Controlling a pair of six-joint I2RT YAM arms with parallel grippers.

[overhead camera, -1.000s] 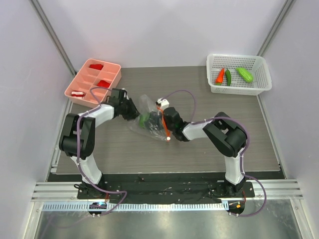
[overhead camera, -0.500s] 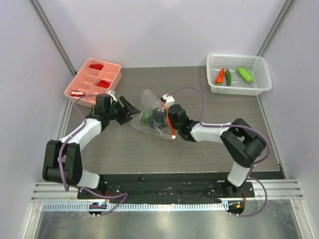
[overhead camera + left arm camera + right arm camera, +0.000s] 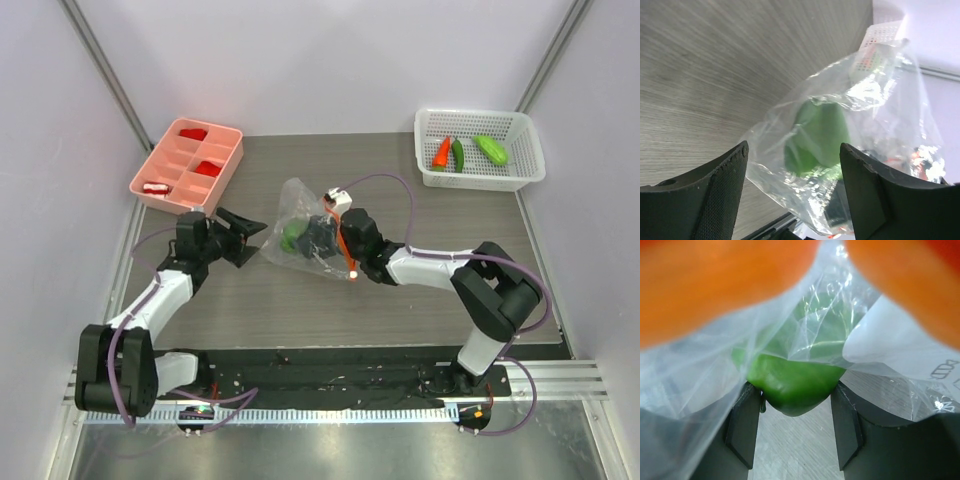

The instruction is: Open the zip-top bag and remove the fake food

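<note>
Grey wood-grain table [image 3: 420,300]: one; I see open room across its near half.
White mesh basket [image 3: 480,179]: one, far right corner, holding three plastic vegetables [image 3: 458,152].
Clear crinkly zip-top bag [image 3: 290,212]: one, mid-table.
Left gripper [image 3: 254,243]: spread, just beside the bag's left edge.
Right gripper [image 3: 794,396]: pinching the one green bell pepper [image 3: 291,238] in the bag.

On my grey-brown, wood-grained table [image 3: 420,290], the clear crinkly plastic zip-top bag [image 3: 296,205] glints white and carries an orange-red zip strip [image 3: 345,250], and through it shows the stubby green plastic bell pepper [image 3: 790,375] between the black fingers of my right gripper [image 3: 792,390]; my left gripper [image 3: 792,150] is black too, its pads finely dotted. The white mesh plastic basket [image 3: 480,181] has an orange-red carrot-like piece [image 3: 441,153], a dark green chili [image 3: 458,155] and a light green oblong vegetable [image 3: 490,149], and the salmon-pink compartment tray [image 3: 170,158] has small flat red blocks [image 3: 208,168]. My arms [image 3: 160,300] are white and black, with purple cables [image 3: 383,178].
</note>
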